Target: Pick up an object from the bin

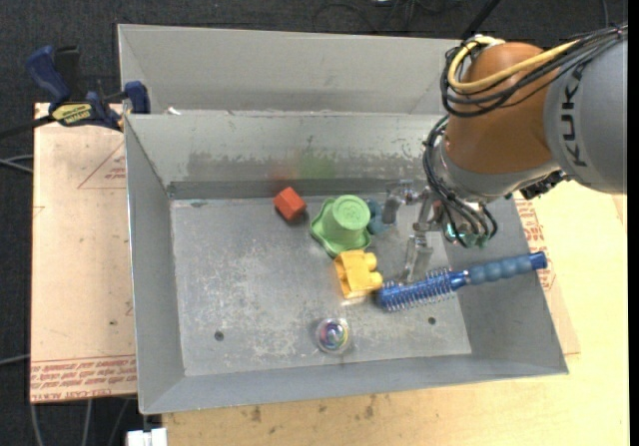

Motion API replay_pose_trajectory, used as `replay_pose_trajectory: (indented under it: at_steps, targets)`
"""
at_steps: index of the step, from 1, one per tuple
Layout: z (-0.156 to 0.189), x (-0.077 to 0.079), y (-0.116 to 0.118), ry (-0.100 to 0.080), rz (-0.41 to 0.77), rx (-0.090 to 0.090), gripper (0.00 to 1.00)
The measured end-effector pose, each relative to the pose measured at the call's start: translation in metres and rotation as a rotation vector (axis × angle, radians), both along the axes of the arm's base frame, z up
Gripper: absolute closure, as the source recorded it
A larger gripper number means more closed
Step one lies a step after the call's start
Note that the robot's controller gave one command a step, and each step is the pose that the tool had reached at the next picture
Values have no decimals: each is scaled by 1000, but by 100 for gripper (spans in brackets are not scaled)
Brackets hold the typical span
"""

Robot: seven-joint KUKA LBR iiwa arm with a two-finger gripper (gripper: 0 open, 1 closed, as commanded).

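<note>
While the task is naming no particular item, the blue brush is lying nearest the pincer. It is resting partly on the right part of the bin floor, with its bristle head pointing toward the middle and its handle propped up on the right wall. The pincer is standing spread, with nothing showing between its fingers. One fingertip is hanging just over the bristle end; whether it is touching cannot be told.

Moving outward, a yellow toy piece is sitting just beside the bristle head, possibly against it. A green cup is lying directly behind that piece, near the other finger. A small red block is sitting farther left by the back wall. A small shiny ball is lying well apart toward the front of the grey bin.

Risks, as judged:
- Closing on soft bristles is likely giving a poor hold, and the brush may slip out.
- Gripping at one end is leaving the long handle unbalanced, so it may droop and pull free on lifting.
- The yellow piece is crowding the bristle head and may get pinched or shoved.
- The far finger may be nudging the cup while descending.
</note>
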State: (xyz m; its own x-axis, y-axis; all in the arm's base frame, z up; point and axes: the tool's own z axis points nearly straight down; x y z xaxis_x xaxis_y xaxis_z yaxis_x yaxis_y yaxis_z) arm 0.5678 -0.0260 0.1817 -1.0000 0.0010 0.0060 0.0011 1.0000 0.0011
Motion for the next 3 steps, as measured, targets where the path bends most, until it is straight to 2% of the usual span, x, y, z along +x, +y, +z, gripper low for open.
replay_pose_trajectory:
  at_steps: [1,2,3]
  targets:
    - [-108,3,-45,1,-71,7,0]
    - [-102,7,-45,-17,-66,3,100]
    - [-50,-15,-24,-12,-93,1,100]
